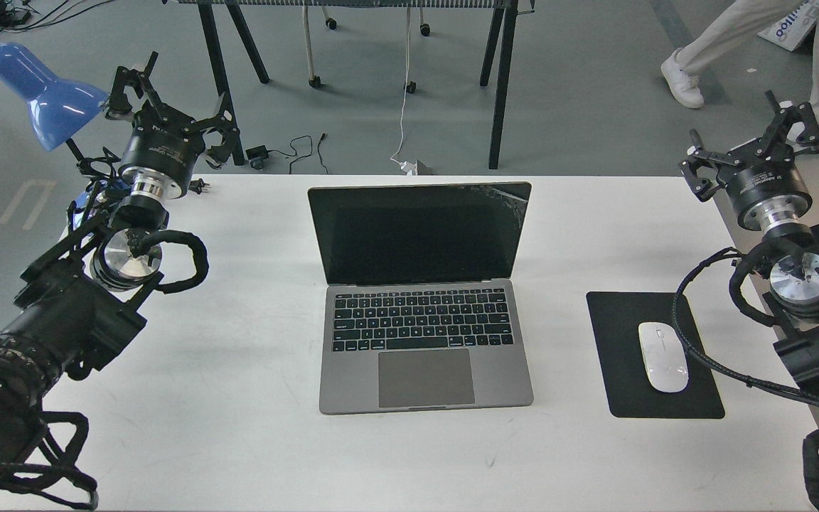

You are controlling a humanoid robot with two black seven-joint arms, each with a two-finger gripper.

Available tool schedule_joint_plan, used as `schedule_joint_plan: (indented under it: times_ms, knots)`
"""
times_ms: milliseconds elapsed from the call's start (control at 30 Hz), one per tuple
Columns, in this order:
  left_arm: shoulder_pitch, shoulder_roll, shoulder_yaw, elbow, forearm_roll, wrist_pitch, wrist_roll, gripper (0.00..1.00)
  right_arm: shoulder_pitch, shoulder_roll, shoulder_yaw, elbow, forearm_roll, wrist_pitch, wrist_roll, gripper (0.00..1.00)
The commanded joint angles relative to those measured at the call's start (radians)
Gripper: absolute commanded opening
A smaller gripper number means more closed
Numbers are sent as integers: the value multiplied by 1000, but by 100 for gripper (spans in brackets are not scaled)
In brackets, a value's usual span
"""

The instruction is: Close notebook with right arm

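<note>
The notebook (420, 299) lies open in the middle of the white table (239, 398), its black screen upright and facing the robot, keys and trackpad bare. The right gripper (751, 142) hangs at the table's far right corner, fingers spread apart and holding nothing; the notebook sits well off to its left and nearer the robot, with clear tabletop between them. Just below that gripper, toward the robot, the right arm (807, 284) bends back over the table's right edge, its braided cable looping across a black mouse pad (623, 370) that carries a white mouse (662, 356). The pad lies between the arm and the notebook, apart from both.

The left gripper (168, 103) is raised past the table's far left corner, its fingers also spread and empty, right beside a blue lamp (43, 96). The notebook is well off to its right.

Beyond the table, someone's legs (772, 50) cross the grey floor.
</note>
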Motion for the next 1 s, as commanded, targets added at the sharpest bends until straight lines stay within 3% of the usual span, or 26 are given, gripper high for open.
schedule_joint_plan:
  times_ms: [0, 233, 433, 700, 967]
  knots:
    - [0, 0, 2, 0, 0, 0, -4, 100, 1, -1, -5, 1, 1, 2, -1, 100]
    - [0, 1, 2, 2, -1, 0, -1, 100, 14, 8, -24, 2, -1, 0, -3, 100]
    - [0, 1, 2, 2, -1, 0, 1, 100, 127, 95, -132, -31, -4, -14, -2, 100]
    - [0, 1, 3, 0, 0, 0, 2, 100, 334, 256, -347, -227, -6, -15, -5, 100]
    - [0, 1, 2, 0, -1, 0, 1, 100, 353, 319, -462, -237, -6, -12, -6, 100]
